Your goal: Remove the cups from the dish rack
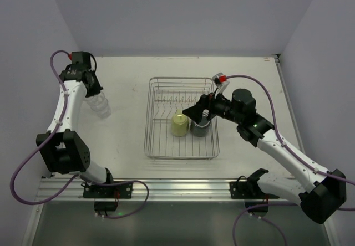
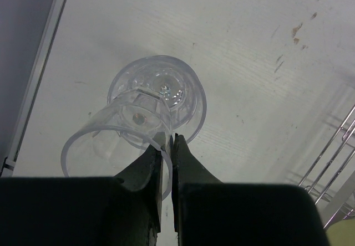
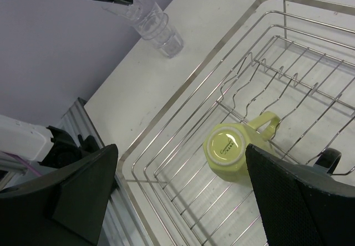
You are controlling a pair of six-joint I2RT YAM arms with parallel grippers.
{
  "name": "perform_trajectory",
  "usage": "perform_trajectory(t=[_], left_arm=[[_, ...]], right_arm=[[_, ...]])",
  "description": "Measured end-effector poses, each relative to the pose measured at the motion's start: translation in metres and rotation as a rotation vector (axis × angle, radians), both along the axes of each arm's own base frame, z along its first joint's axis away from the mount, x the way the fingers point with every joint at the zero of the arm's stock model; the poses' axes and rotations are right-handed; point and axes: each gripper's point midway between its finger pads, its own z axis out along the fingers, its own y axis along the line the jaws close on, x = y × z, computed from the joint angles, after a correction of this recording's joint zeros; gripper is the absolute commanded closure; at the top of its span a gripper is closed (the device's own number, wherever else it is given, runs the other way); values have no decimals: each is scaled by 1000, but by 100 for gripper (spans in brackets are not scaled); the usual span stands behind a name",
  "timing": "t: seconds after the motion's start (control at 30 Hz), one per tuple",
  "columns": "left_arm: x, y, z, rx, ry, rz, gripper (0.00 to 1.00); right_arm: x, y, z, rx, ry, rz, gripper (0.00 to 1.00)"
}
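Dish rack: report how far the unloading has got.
Done: a clear tumbler stands on the table. In hand: left gripper pinches a second tumbler above it; right gripper hangs open over the dish rack. Left: yellow cup and dark mug, both in the rack.

Plain setup really: a white table (image 1: 127,141) boxed in by pale lilac walls (image 1: 183,13), a silver rail (image 1: 183,188) along its near edge, and a few brown scuffs (image 2: 297,30) on the top.

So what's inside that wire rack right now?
In the dish rack: a pale yellow cup, upside down, and beside it a dark mug, partly covered by the right tool, so its inside is hidden.
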Motion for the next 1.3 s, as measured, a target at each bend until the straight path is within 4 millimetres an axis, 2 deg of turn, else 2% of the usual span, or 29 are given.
perform_trajectory(t=[0.27,0.57,0.67,0.77,0.97,1.3], left_arm=[[-5,-6,-22,-32,45,-17,100],[5,-7,-46,-49,79,-21,100],[5,-8,-47,-51,81,-18,99],[5,-8,-48,-52,83,-17,89],[5,-7,-49,-51,86,-16,78],[6,-7,-49,-49,85,-12,79]], right_arm=[[0,0,-4,-4,7,0,1],[-1,-1,-10,-11,17,0,1],[-2,-1,-12,-13,20,1,1],[-2,-1,-15,-16,25,1,1],[-3,-1,-15,-14,25,8,1],[-5,0,-16,-13,29,18,1]])
